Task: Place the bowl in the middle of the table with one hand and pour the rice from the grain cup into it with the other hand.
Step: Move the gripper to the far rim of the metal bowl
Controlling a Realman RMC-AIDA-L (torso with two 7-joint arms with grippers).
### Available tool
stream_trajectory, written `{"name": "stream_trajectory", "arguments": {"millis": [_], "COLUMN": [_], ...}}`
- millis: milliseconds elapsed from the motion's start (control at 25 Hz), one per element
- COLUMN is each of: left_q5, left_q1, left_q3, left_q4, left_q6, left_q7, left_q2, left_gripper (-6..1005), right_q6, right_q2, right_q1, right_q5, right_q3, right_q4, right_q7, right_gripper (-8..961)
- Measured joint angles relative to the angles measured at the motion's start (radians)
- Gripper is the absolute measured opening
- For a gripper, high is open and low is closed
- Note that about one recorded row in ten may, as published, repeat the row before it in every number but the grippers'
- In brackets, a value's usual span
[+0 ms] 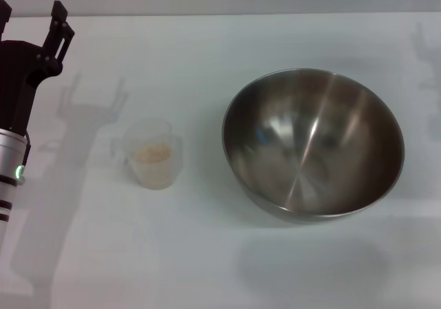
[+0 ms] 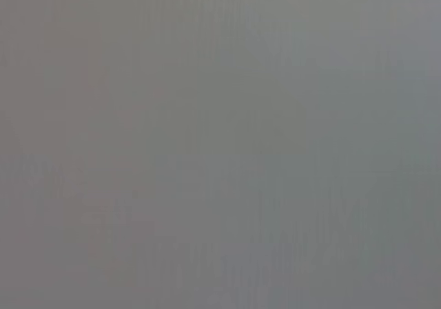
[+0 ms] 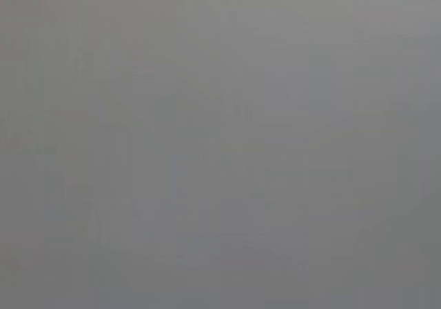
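Note:
The steel bowl (image 1: 313,143) stands empty on the right half of the white table (image 1: 207,261). The clear grain cup (image 1: 153,154) stands upright left of the middle, its handle towards the left, with a little rice (image 1: 152,153) in its bottom. My left gripper (image 1: 31,16) is at the far left edge, back and left of the cup and apart from it, with its fingers spread and nothing between them. My right gripper is out of view. Both wrist views show only plain grey.
A gap of bare tabletop lies between the cup and the bowl. The table's far edge (image 1: 220,14) runs along the top of the head view. Arm shadows fall on the table at the left and the far right.

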Motion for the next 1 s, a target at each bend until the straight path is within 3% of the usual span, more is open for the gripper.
{"name": "stream_trajectory", "arguments": {"millis": [200, 320, 400, 440, 480, 600, 640, 680, 800, 840, 880, 1000], "left_q5": [0.0, 0.001, 0.001, 0.001, 0.001, 0.004, 0.005, 0.005, 0.002, 0.001, 0.001, 0.0], "left_q1": [-0.001, 0.0, 0.002, 0.003, 0.003, 0.003, 0.004, 0.004, 0.006, 0.006, 0.006, 0.007], "left_q3": [0.0, 0.0, 0.0, 0.0, 0.0, 0.0, 0.0, 0.0, 0.0, 0.0, 0.0, 0.0], "left_q4": [0.0, 0.0, 0.0, 0.0, 0.0, 0.0, 0.0, 0.0, 0.0, 0.002, 0.002, 0.002], "left_q6": [-0.001, 0.001, 0.002, 0.002, 0.002, 0.003, 0.004, 0.004, 0.004, 0.004, 0.004, 0.004], "left_q7": [0.0, 0.0, 0.0, 0.0, 0.0, 0.0, 0.0, 0.0, 0.0, 0.0, 0.0, 0.0], "left_q2": [0.0, 0.0, 0.0, 0.0, 0.0, 0.0, 0.0, 0.0, 0.0, 0.0, 0.0, 0.0], "left_gripper": [834, 833, 833, 833, 832, 832, 832, 831, 831, 831, 830, 830], "right_q6": [-0.018, 0.064, 0.187, 0.329, 0.329, 0.616, 0.824, 0.824, 1.154, 1.394, 1.394, 1.728], "right_q2": [0.0, -0.001, -0.006, -0.009, -0.009, -0.007, -0.003, -0.003, -0.001, -0.002, -0.002, -0.006], "right_q1": [-0.006, -0.029, -0.063, -0.099, -0.099, -0.156, -0.189, -0.189, -0.218, -0.221, -0.221, -0.199], "right_q5": [-0.038, -0.056, -0.085, -0.123, -0.123, -0.213, -0.255, -0.255, -0.272, -0.273, -0.273, -0.273], "right_q3": [0.0, 0.002, 0.007, 0.018, 0.018, 0.067, 0.09, 0.09, 0.106, 0.13, 0.13, 0.172], "right_q4": [-0.027, -0.104, -0.216, -0.336, -0.336, -0.571, -0.721, -0.721, -0.937, -1.073, -1.073, -1.242], "right_q7": [-0.087, -0.087, -0.087, -0.088, -0.088, -0.086, -0.084, -0.084, -0.087, -0.092, -0.092, -0.107], "right_gripper": [734, 733, 732, 731, 731, 729, 729, 728, 726, 726, 725, 724]}}
